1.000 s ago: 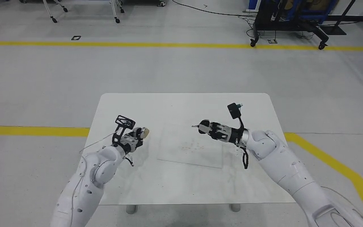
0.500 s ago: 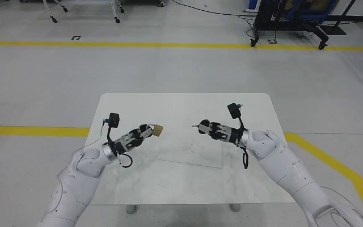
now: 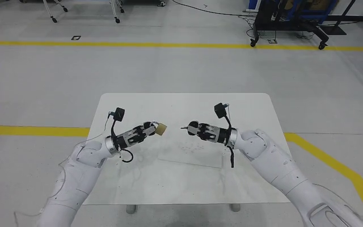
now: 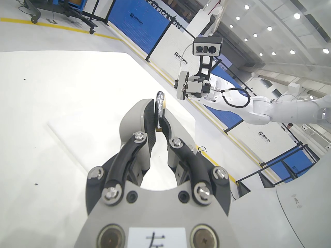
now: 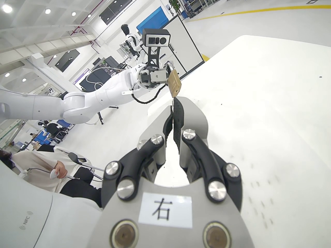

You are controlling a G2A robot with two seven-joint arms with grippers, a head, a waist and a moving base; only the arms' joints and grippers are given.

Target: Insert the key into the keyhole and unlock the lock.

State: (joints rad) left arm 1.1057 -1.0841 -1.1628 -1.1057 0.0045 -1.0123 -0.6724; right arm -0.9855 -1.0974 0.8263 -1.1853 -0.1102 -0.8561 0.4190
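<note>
The left end effector [image 4: 158, 116] pinches a brass rectangular padlock [image 3: 161, 129] by its shackle end, held above the white worktop [image 3: 187, 105]. The right end effector [image 5: 175, 112] is pressed together on a small metal key [image 3: 185, 128]. It faces the padlock, near it but not touching, with the key's tip pointing at the padlock.

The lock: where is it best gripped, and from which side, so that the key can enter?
By its flat brass faces, from the side away from the key, as the left gripper does. The lock is flat, so it clamps well, and its free end faces the right gripper.
</note>
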